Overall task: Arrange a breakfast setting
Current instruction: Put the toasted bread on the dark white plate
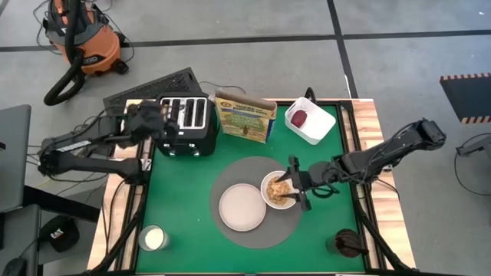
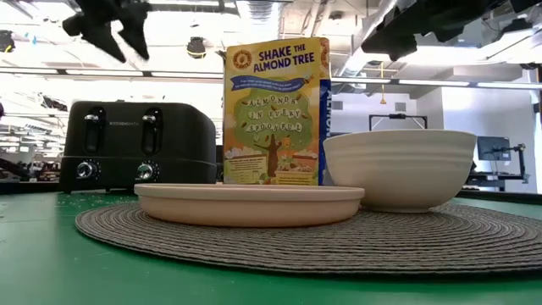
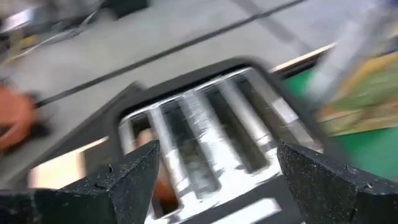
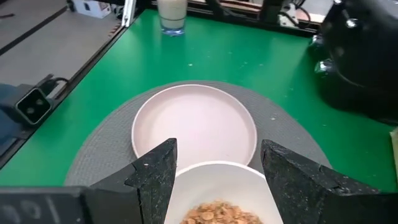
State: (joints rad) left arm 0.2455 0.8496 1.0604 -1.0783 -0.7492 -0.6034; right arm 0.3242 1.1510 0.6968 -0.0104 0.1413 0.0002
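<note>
A white bowl (image 1: 276,189) with brown cereal (image 4: 214,213) stands on a round grey placemat (image 1: 230,175), next to a pale plate (image 1: 243,207). My right gripper (image 1: 298,185) is open above the bowl. My left gripper (image 1: 157,123) is open above the black toaster (image 1: 186,123), over its slots (image 3: 205,137). Something tan (image 3: 146,137) shows in one slot. A dark-red fruit (image 1: 299,117) lies in the white container (image 1: 314,126). No spoon shows.
A cereal box (image 1: 245,115) stands behind the placemat, between the toaster and the container. A glass of milk (image 1: 153,238) stands at the near left corner and a dark cup (image 1: 345,244) at the near right. The green table top (image 1: 184,192) lies bare left of the placemat.
</note>
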